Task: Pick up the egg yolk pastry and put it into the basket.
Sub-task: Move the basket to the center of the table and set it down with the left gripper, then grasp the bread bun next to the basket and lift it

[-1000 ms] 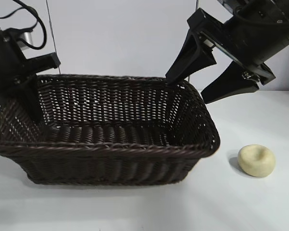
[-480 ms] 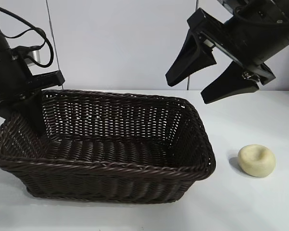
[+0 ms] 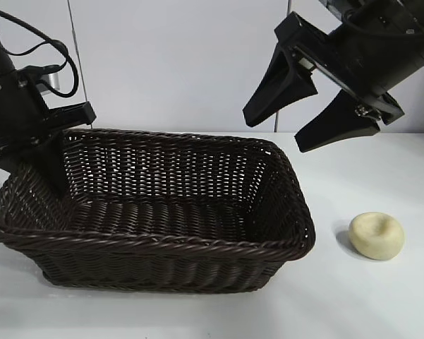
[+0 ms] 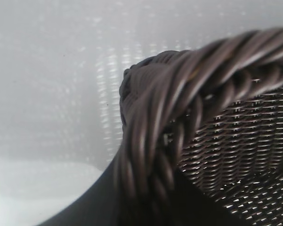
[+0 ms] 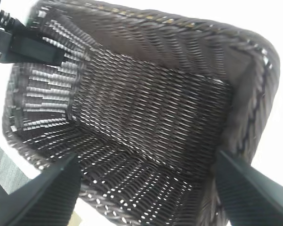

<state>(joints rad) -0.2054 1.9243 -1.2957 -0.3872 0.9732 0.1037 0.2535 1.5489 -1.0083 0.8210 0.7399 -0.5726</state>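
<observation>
One woven wicker basket (image 3: pixel 155 240), smooth rounded egg yolk pastry (image 3: pixel 376 235)

White table (image 3: pixel 381 304) fills the lower part of the exterior view, matte, no marks or cloth on it. Behind it a plain pale grey-white wall (image 3: pixel 176 63), flat panels w/ thin dark vertical seams: one near the left (image 3: pixel 73 53), another towards the right, partly hidden. Table's far edge meets the wall in a straight horizontal line at the right (image 3: pixel 416 133). Light is soft & even, diffuse from above; shadows on the tabletop are faint & short. No windows, floor or other furniture visible. Left wrist view shows the same white surface (image 4: pixel 47 94), blurred, w/ a dappled sheen of light spots.
</observation>
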